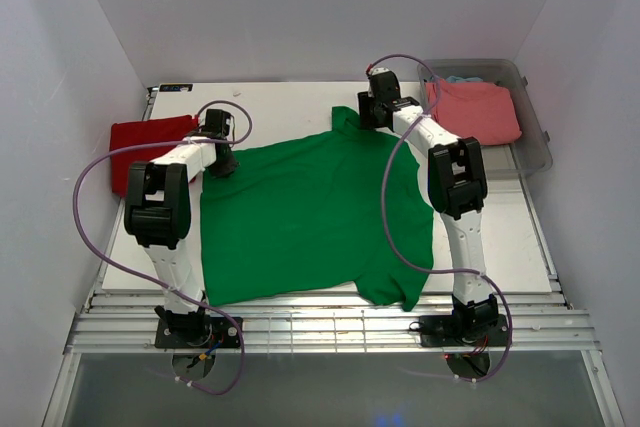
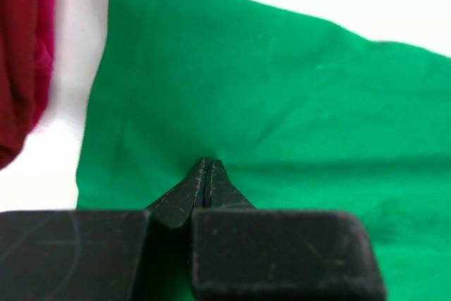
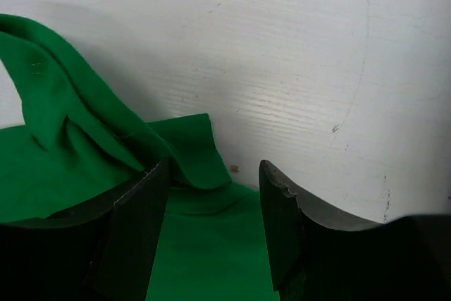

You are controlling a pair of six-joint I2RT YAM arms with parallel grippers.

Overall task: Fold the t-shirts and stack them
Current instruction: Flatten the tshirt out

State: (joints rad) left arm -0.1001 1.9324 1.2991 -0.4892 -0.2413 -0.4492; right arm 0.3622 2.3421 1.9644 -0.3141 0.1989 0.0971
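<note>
Left gripper (image 2: 208, 163) tight on green t-shirt (image 1: 300, 217), right gripper (image 3: 215, 168) wide; red t-shirt (image 1: 145, 137), bin (image 1: 538, 142) alongside.

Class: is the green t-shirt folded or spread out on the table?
Spread out: the green t-shirt lies flat and unfolded, only its far edge rumpled.

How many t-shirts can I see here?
4: green t-shirt spread mid-table, red t-shirt at the left edge, pink t-shirt in the clear bin, blue t-shirt barely showing behind it; others may be hidden.
</note>
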